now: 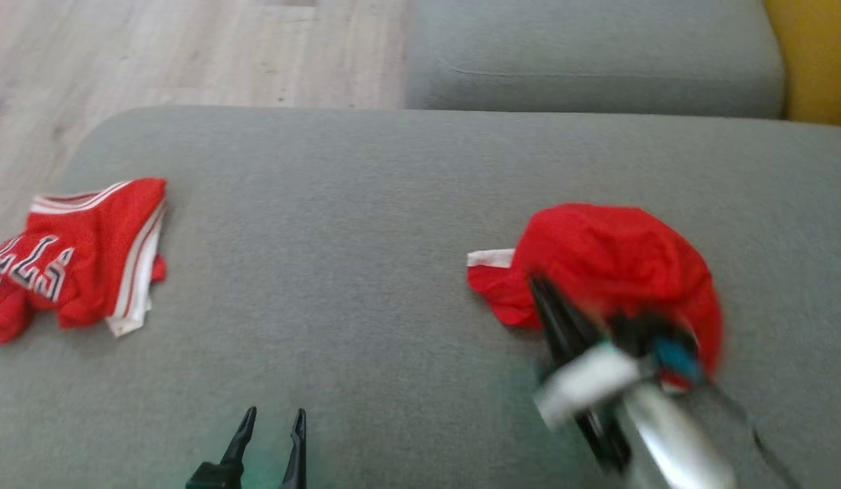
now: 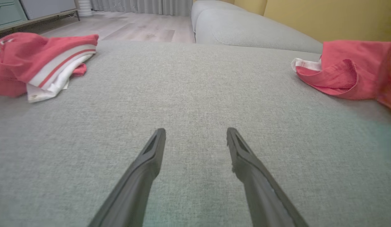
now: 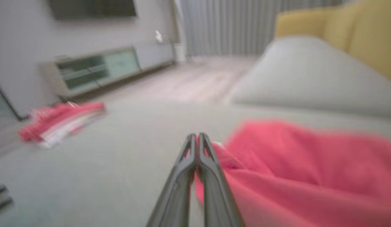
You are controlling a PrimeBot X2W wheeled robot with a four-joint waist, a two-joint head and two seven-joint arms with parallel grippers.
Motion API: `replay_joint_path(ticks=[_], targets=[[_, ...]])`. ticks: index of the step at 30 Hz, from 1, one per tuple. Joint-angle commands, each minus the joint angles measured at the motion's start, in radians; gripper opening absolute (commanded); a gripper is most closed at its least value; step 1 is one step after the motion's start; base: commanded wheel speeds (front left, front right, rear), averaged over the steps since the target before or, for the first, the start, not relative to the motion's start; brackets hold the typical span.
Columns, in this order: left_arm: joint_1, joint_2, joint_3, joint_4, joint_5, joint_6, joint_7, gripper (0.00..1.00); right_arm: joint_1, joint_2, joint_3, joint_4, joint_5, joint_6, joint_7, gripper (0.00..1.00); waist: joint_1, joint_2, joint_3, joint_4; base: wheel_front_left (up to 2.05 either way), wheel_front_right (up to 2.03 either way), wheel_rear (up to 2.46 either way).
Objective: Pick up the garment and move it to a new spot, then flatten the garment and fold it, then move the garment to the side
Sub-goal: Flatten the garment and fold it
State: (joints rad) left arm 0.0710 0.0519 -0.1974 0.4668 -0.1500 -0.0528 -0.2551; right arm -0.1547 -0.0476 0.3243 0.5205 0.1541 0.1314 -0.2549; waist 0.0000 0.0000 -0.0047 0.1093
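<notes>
The garment (image 1: 610,265) lies bunched in a rounded red mound on the right side of the wide grey sofa cushion (image 1: 366,204), a white-edged corner poking out to its left. The right gripper (image 1: 534,282) comes in low from the near right, its silver forearm slanting up across the mound's near edge, the fingers (image 3: 211,164) clenched flat against each other along the cloth's left flank. From where I stand I cannot tell whether a fold is caught between them. That arm is smeared with motion blur, and it hides the garment's near hem. The left gripper (image 1: 275,413) sits at the near edge of the cushion, well apart from the cloth, its fingers (image 2: 151,157) spread and released with nothing between them. The cushion is a coarse, flat woven grey. A second red jersey (image 1: 87,251), mesh-like with white stripes and dark-outlined lettering, lies crumpled at the cushion's far left edge, partly cut off. Beyond are another grey cushion (image 1: 590,54), a yellow backrest (image 1: 814,54) and pale wood floor (image 1: 189,47).
</notes>
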Motion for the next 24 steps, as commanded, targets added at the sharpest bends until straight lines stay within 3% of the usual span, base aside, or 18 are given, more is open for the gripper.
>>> replay_joint_path(ticks=[1,2,6,8,11,15,20,21,22,24], targets=[[-0.025,-0.002,0.021,-0.024,0.001,-0.002,-0.007,1.0,-0.189,-0.003,0.125,-0.114,0.1,-0.001,-0.007,0.0,0.0,0.0,-0.014,0.042,0.0,0.0,0.0],[-0.025,-0.002,0.021,-0.024,0.001,-0.002,-0.007,1.0,-0.189,-0.003,0.125,-0.114,0.1,-0.001,-0.007,0.0,0.0,0.0,-0.014,0.042,0.0,0.0,0.0],[-0.025,-0.002,0.012,-0.013,0.014,-0.008,-0.007,1.0,-0.393,-0.003,0.234,-0.257,0.29,-0.001,-0.007,0.0,0.0,0.0,-0.024,0.092,0.0,0.0,0.0],[-0.023,-0.002,0.004,-0.004,0.032,-0.013,-0.007,1.0,-0.479,-0.003,0.193,-0.316,0.366,-0.001,-0.007,0.0,0.0,0.0,-0.026,0.107,0.0,0.0,0.0],[-0.022,-0.002,0.007,0.001,0.041,-0.017,-0.007,1.0,-0.538,-0.003,0.09,-0.31,0.448,-0.001,-0.007,0.0,0.0,0.0,-0.029,0.111,0.0,0.0,0.0],[-0.019,-0.002,0.032,-0.012,0.039,-0.012,-0.007,1.0,-0.5,-0.003,-0.002,-0.199,0.419,-0.001,-0.007,0.0,0.0,0.0,-0.015,0.078,0.0,0.0,0.0],[-0.032,-0.002,0.035,-0.034,0.023,-0.009,-0.007,1.0,-0.302,-0.003,-0.11,-0.082,0.317,-0.001,-0.007,0.0,0.0,0.0,0.025,0.021,0.0,0.0,0.0],[-0.039,-0.002,0.036,-0.039,0.02,-0.007,-0.007,1.0,-0.252,-0.003,-0.147,-0.058,0.279,-0.001,-0.007,0.25,0.0,0.0,0.034,0.008,0.0,0.0,0.0],[-0.045,-0.002,0.036,-0.044,0.017,-0.006,-0.007,1.0,-0.203,-0.003,-0.191,-0.036,0.233,-0.001,-0.007,1.0,0.0,0.0,0.042,-0.004,0.0,0.0,0.0],[-0.057,-0.002,0.037,-0.05,0.011,-0.001,-0.007,1.0,-0.115,-0.003,-0.301,-0.006,0.159,-0.001,-0.007,1.0,0.0,0.0,0.056,-0.026,0.0,0.0,0.0]])
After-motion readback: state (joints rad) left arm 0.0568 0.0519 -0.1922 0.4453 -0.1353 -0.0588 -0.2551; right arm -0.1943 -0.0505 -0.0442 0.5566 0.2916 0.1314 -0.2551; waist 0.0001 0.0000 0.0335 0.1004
